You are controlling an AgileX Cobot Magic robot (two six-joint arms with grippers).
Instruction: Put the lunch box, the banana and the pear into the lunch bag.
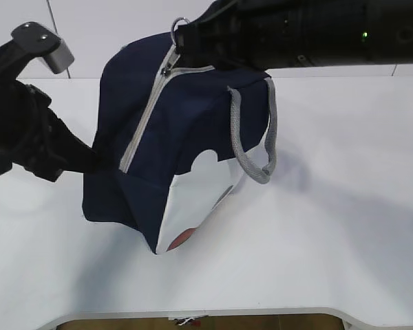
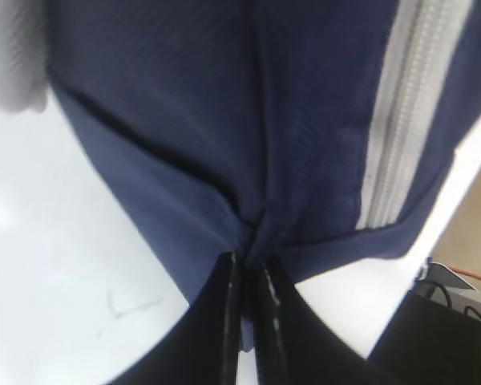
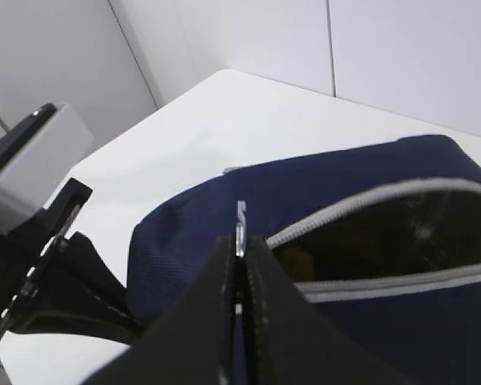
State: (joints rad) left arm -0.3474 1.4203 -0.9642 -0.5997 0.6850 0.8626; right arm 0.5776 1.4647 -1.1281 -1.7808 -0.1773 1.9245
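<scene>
The navy lunch bag point(image 1: 172, 130) is held tilted above the white table, its white lower panel point(image 1: 203, 192) facing me. My left gripper point(image 1: 89, 158) is shut on a fold of the bag's fabric point(image 2: 252, 233) at its left side. My right gripper point(image 1: 189, 34) is shut on the zipper's ring pull point(image 1: 181, 24) at the bag's top; the pull shows as a thin metal edge point(image 3: 240, 228) between the jaws. The grey zipper point(image 1: 148, 113) is partly open along the side. In the right wrist view the mouth point(image 3: 385, 233) is partly open and dark inside. Something yellow-brown shows inside the bag.
A grey webbing handle point(image 1: 258, 148) hangs loose on the bag's right side. The white table point(image 1: 330, 227) stretches right and forward to its front edge point(image 1: 206, 313). A white wall stands behind. Cables lie beyond the table edge point(image 2: 457, 289).
</scene>
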